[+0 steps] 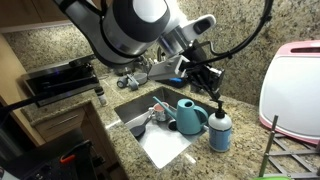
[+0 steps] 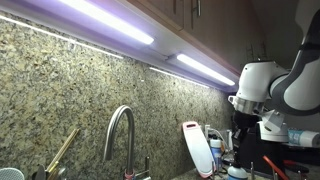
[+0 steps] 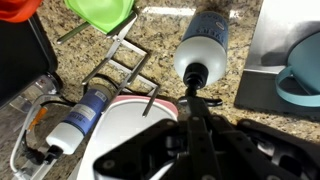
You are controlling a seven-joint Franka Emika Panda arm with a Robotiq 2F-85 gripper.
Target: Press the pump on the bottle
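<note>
Right of the sink (image 1: pixel 165 148), on the granite surface (image 1: pixel 245 160), the bottle (image 1: pixel 219 131) stands upright just beside a teal watering can (image 1: pixel 189 116). Your gripper (image 1: pixel 214 92) hangs directly over the pump (image 1: pixel 217 106). In the wrist view the fingers (image 3: pixel 196 115) look pressed together, tips perhaps touching the pump.

Premises: domestic kitchen. Evidence noted: speckled granite countertop (image 1: pixel 245 150) with inset steel sink (image 1: pixel 172 148); matching granite backsplash (image 2: pixel 60 90); gooseneck faucet (image 2: pixel 132 150); lighting strips (image 2: pixel 110 22) beneath wall cabinets (image 2: pixel 200 18); cutting board (image 1: pixel 292 85) stood on edge.
</note>
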